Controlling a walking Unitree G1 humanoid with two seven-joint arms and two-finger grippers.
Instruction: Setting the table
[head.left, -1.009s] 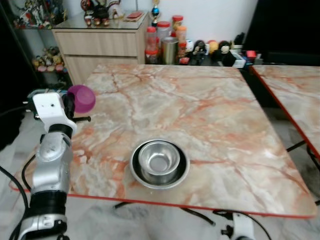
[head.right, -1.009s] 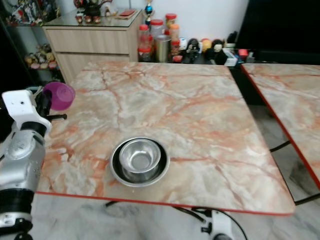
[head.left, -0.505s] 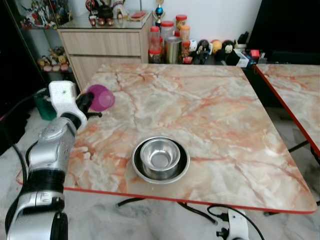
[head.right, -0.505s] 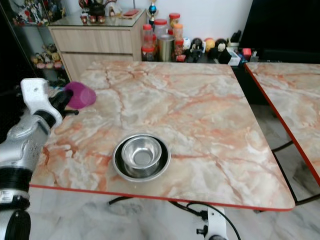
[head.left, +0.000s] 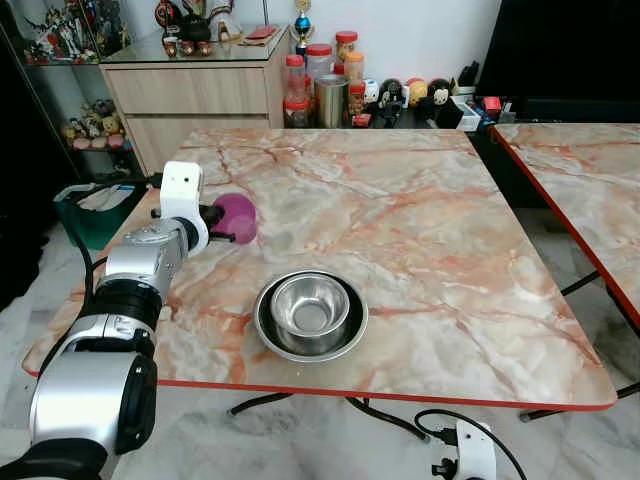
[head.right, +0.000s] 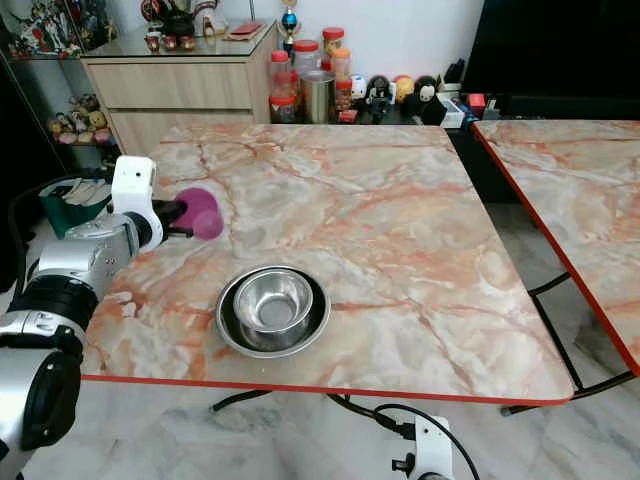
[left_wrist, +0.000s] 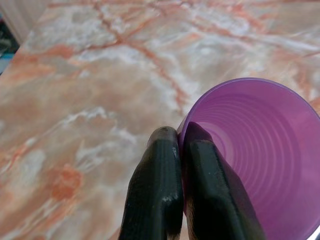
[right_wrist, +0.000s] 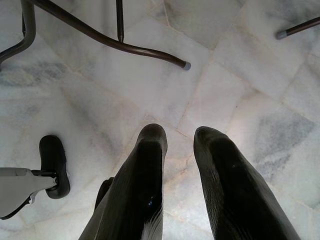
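Table setting centres on the marble table (head.left: 420, 230), a broad orange-veined slab edged in red, with part of a second one like it cut off at the robot's right. Near the front edge sits a steel bowl (head.left: 311, 306) nested on a steel plate (head.left: 268, 335), so that place looks partly laid. The left gripper (left_wrist: 181, 150) reaches over the table's left part, its two black fingers pinched together on the rim of a purple cup (head.left: 238, 217), one finger inside the wall and one outside; the cup lies tipped on its side, mouth toward the wrist camera, well apart from the bowl. I judge the cup still has to be stood upright on the table, probably near the bowl. Whether the cup already touches the marble cannot be told. The right gripper (right_wrist: 175, 145) hangs idle over the floor tiles, fingers a narrow gap apart and holding nothing.
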